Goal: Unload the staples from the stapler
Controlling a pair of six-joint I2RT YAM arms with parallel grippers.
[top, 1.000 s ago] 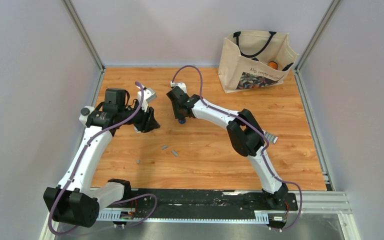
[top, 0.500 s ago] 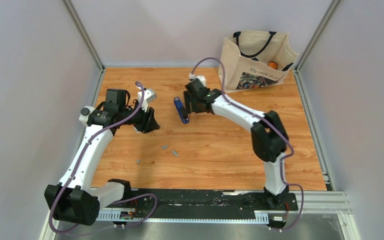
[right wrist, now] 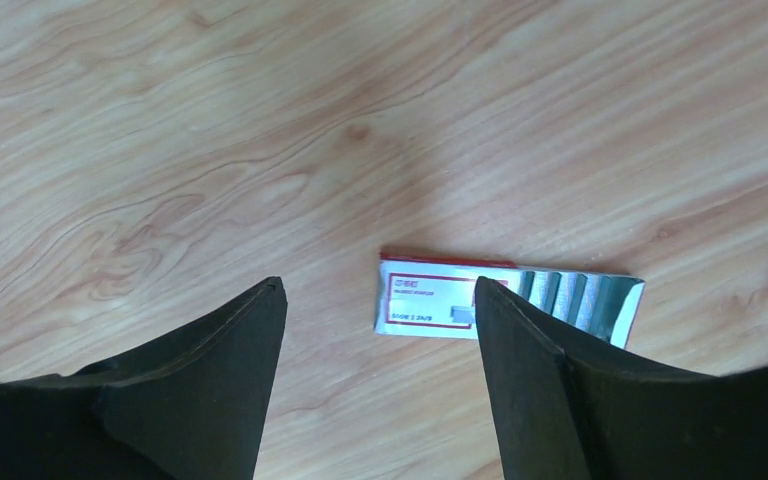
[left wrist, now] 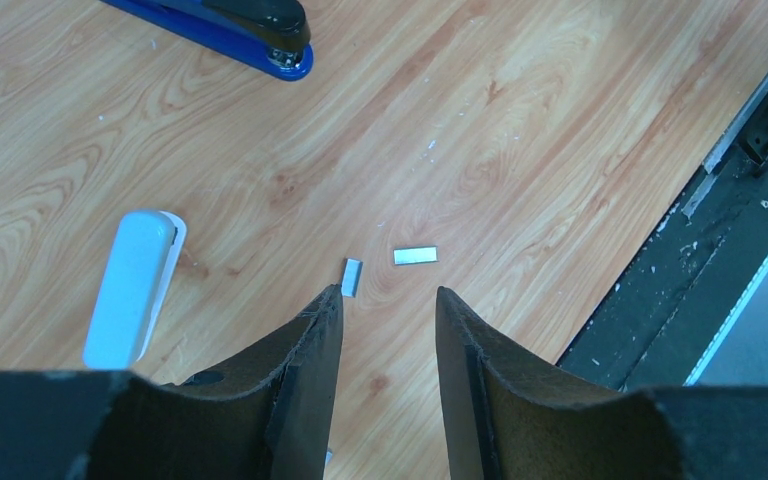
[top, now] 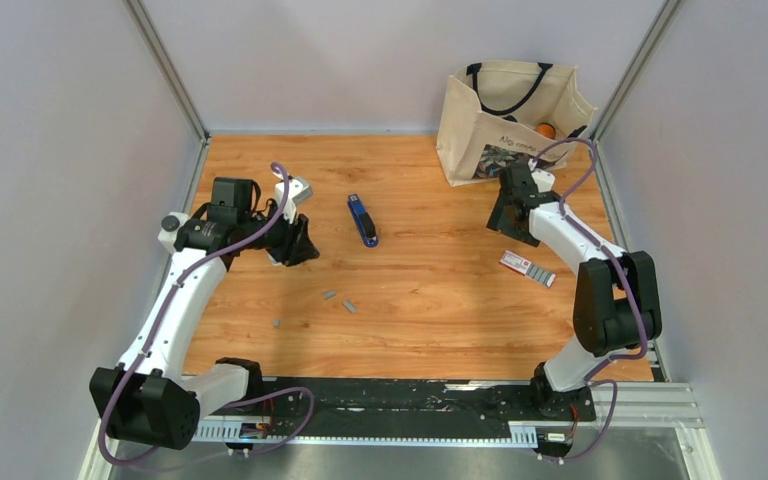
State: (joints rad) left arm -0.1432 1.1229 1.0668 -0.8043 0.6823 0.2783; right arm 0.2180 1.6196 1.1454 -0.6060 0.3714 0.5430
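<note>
The stapler (top: 362, 220), blue with a black top, lies alone on the wooden table between the arms; its end shows at the top of the left wrist view (left wrist: 222, 26). Three small grey staples (top: 349, 306) lie in front of it; two show in the left wrist view (left wrist: 415, 256). My left gripper (top: 298, 250) is open and empty, left of the stapler, its tips (left wrist: 388, 292) high above the staples. My right gripper (top: 513, 228) is open and empty at the far right, and in the right wrist view (right wrist: 380, 285) a labelled box shows beyond its fingers.
A small white-and-red labelled box (top: 527, 268) lies just in front of the right gripper (right wrist: 460, 300). A white oblong object (left wrist: 132, 288) lies by the left fingers. A cloth tote bag (top: 510, 120) stands at the back right. Walls enclose the table.
My right gripper was at the stapler, let it go on the table, and swung far right to the labelled box. The left arm has not moved.
</note>
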